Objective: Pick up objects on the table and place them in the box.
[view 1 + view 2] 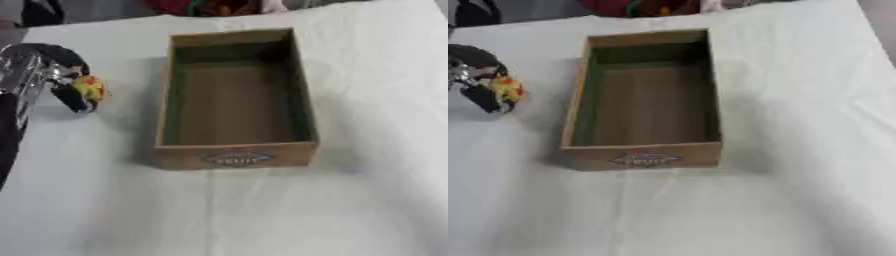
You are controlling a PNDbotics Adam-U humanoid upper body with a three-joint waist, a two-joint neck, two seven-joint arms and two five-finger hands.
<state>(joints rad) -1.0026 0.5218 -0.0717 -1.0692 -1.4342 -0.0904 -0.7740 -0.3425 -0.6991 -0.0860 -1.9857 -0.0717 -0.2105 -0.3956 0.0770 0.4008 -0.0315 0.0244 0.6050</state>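
A small yellow and red thing (89, 88) is held in the curled left robot hand (68, 80) beside the empty box (234, 155). It is judged light and best pinched around its middle.

The box (234, 155) looks like wood or thick brown board, matt, with a printed oval label on its front wall and a greenish tint on the inner walls. The surface (350, 200) is covered with white cloth, matt and a little wrinkled, with soft folds. The left hand (61, 75) has shiny silver metal parts and black matt fingers (74, 99), curled on a small yellow object (90, 88) with red marks, which seems smooth.
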